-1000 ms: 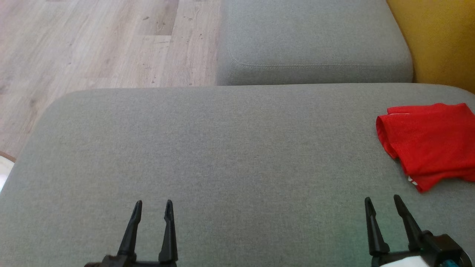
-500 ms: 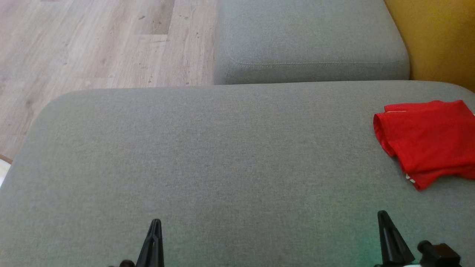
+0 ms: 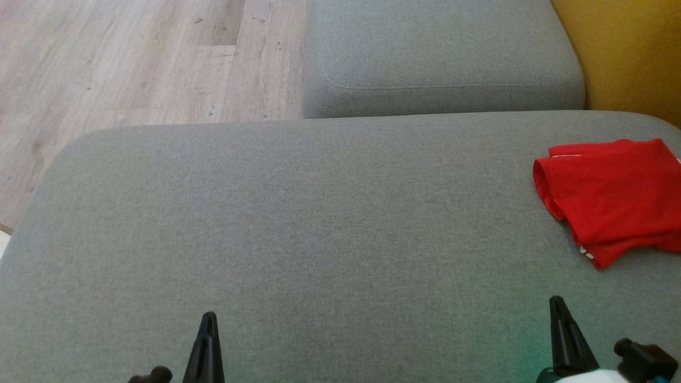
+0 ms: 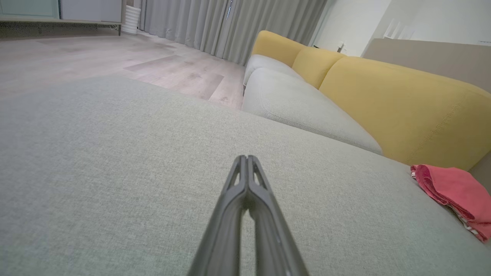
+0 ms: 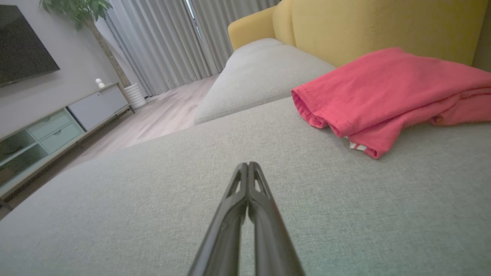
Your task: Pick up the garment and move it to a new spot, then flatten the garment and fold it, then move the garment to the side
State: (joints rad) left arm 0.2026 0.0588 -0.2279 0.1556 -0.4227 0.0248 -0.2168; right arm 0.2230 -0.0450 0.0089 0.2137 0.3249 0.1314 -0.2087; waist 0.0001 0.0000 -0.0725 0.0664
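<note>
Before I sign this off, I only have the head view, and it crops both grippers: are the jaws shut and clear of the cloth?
Observer: On the left, yes. The left wrist view shows the left gripper with jaws pressed together and nothing between them, over the bare grey cushion.
Operator: And the right one?
Observer: The right gripper is also shut and empty. It is apart from the red garment, which lies ahead and to its right.
Operator: What stands across the floor, beyond the cushions?
Observer: A low cabinet runs along the wall, with a potted plant at its end beside grey curtains.
</note>
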